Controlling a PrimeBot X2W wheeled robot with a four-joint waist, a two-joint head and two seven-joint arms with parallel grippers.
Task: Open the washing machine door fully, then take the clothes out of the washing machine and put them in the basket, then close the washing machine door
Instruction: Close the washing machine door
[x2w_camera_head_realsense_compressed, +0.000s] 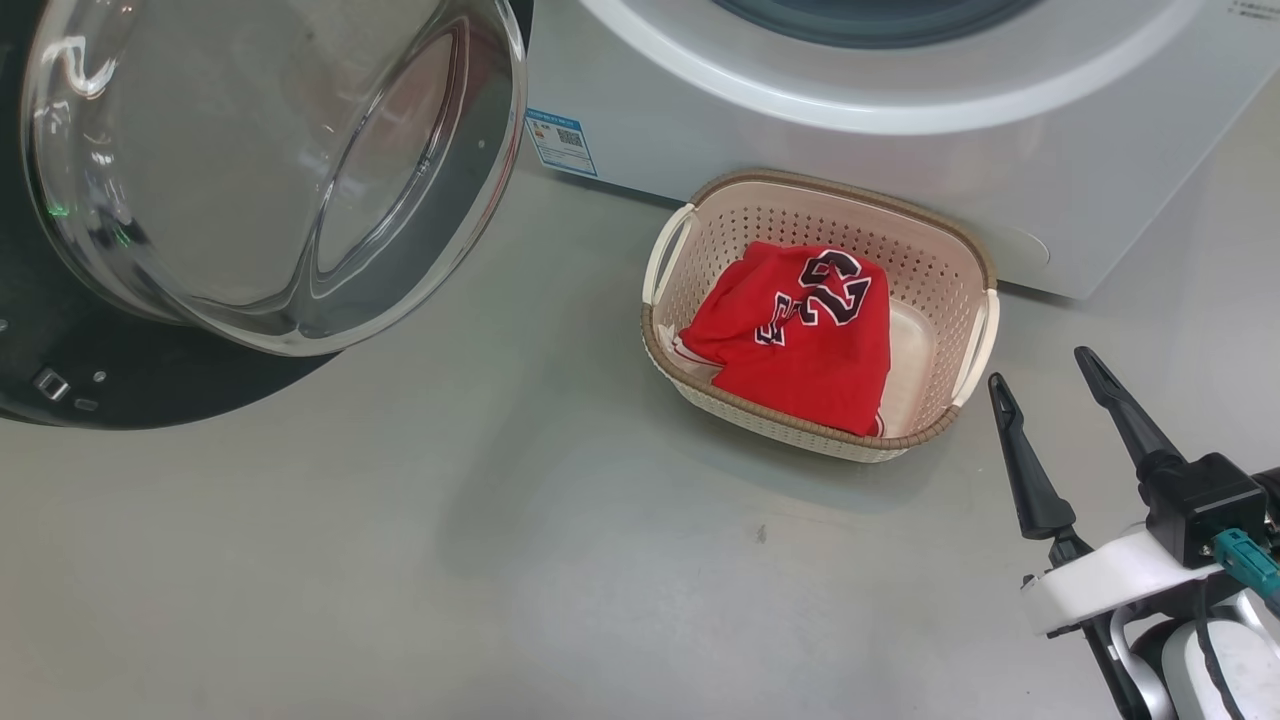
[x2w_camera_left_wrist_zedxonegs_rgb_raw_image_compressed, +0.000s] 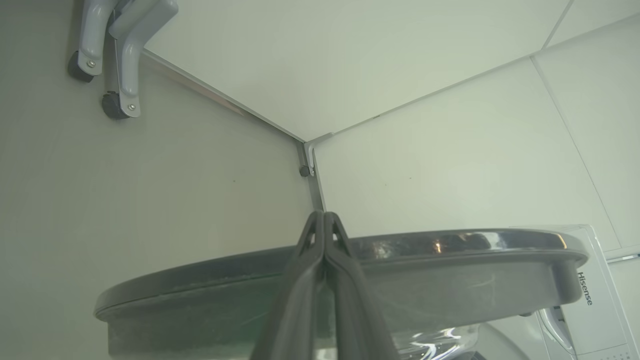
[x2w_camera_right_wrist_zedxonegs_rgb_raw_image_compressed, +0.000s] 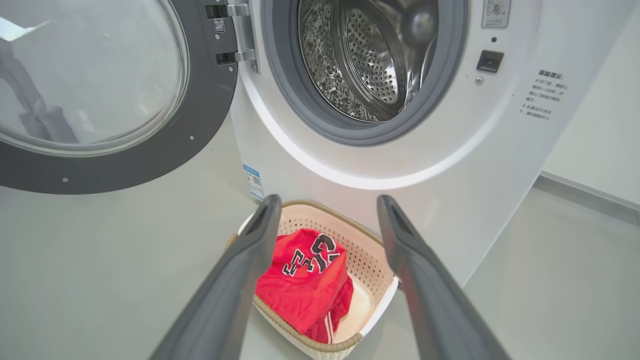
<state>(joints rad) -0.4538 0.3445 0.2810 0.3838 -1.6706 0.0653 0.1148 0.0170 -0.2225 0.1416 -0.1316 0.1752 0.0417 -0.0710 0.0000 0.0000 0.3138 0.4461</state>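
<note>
washing machine door stands wide open at the left, glass bowl bulging toward me. my left tool is pressed together, pinching nothing, fingers lying across the door's black rim; whether they touch it i cannot tell. washing machine mouth uncovered, steel drum showing. basket on the floor just before the washer's front, red clothes inside, "23" up. my right tool spread wide, empty, near the basket's right end.
</note>
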